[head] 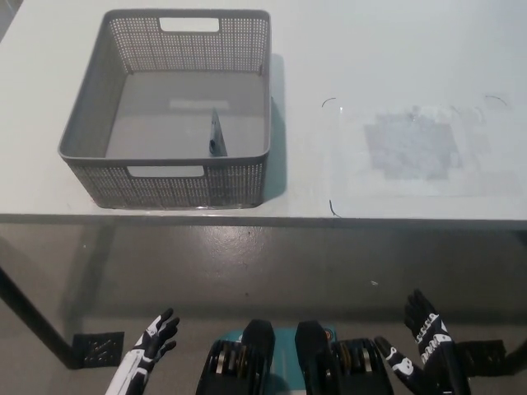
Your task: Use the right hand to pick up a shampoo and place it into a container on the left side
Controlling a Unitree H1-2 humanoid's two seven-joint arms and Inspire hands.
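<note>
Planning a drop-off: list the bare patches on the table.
Bare table lies right of the grey basket, around the clear marked sheet. The basket floor is free except for a thin dark item near its front wall. Both hands hang below the table edge.

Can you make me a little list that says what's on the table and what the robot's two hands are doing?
table: white table
container: grey basket on the table's left side
inside basket: a thin dark thing leaning upright; too small to name
right side of table: a clear sheet lying flat
left hand: white, low below the table edge, open, holding nothing
right hand: black, low below the table edge, open, holding nothing
</note>
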